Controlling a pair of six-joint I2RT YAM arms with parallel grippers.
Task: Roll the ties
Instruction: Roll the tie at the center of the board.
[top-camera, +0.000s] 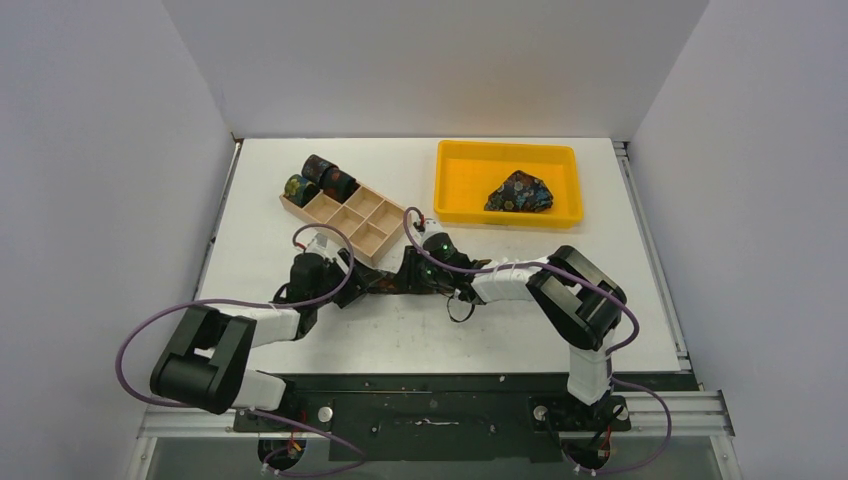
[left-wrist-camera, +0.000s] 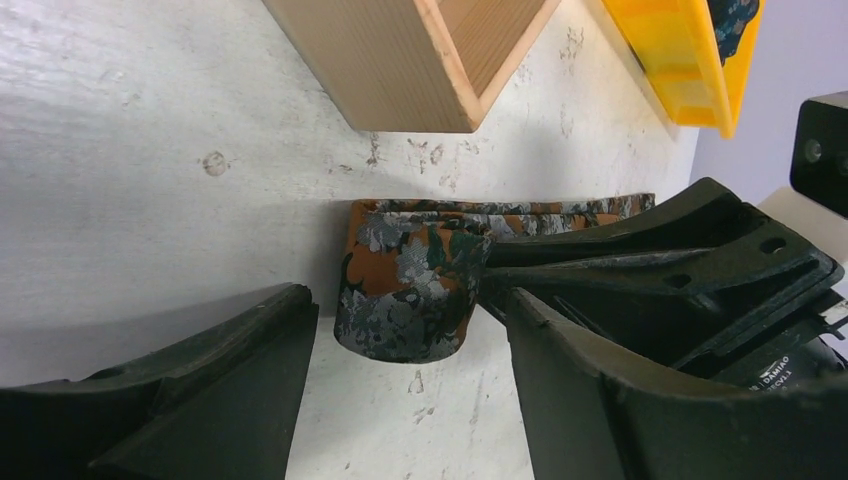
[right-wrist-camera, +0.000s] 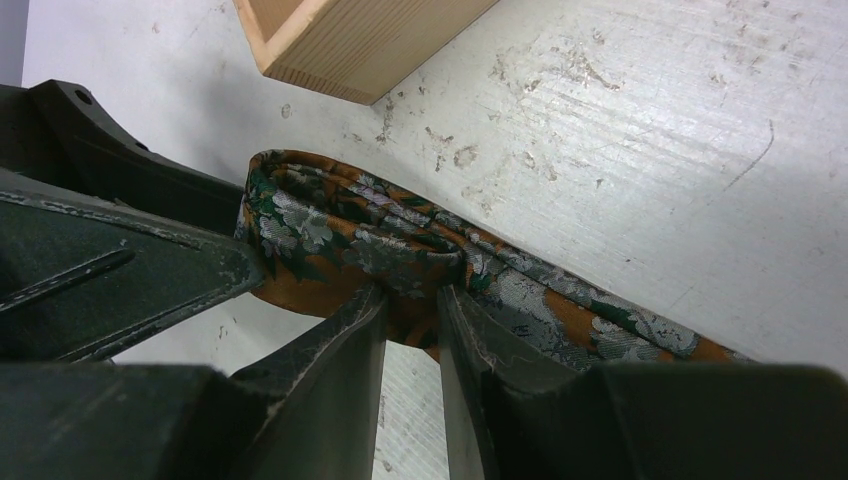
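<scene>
A: Where is the half-rolled tie (left-wrist-camera: 410, 290) now?
B: On the table (left-wrist-camera: 150, 150), just beside the near corner of the wooden compartment box (left-wrist-camera: 400, 60), on the arms' side; one end is coiled, the rest lies flat as a strip.
A: And the grippers?
B: Left gripper (left-wrist-camera: 405, 305) has its fingers apart, one on each side of the coil; right gripper (right-wrist-camera: 410, 300) is clamped on the fabric at the coil's edge.
A: Other ties?
B: Three rolled ties (top-camera: 318, 167) at the box's far-left end, in or beside its compartments I cannot tell; a folded tie (top-camera: 520, 192) lies in the yellow tray (top-camera: 465, 185), to the right of the box.
</scene>
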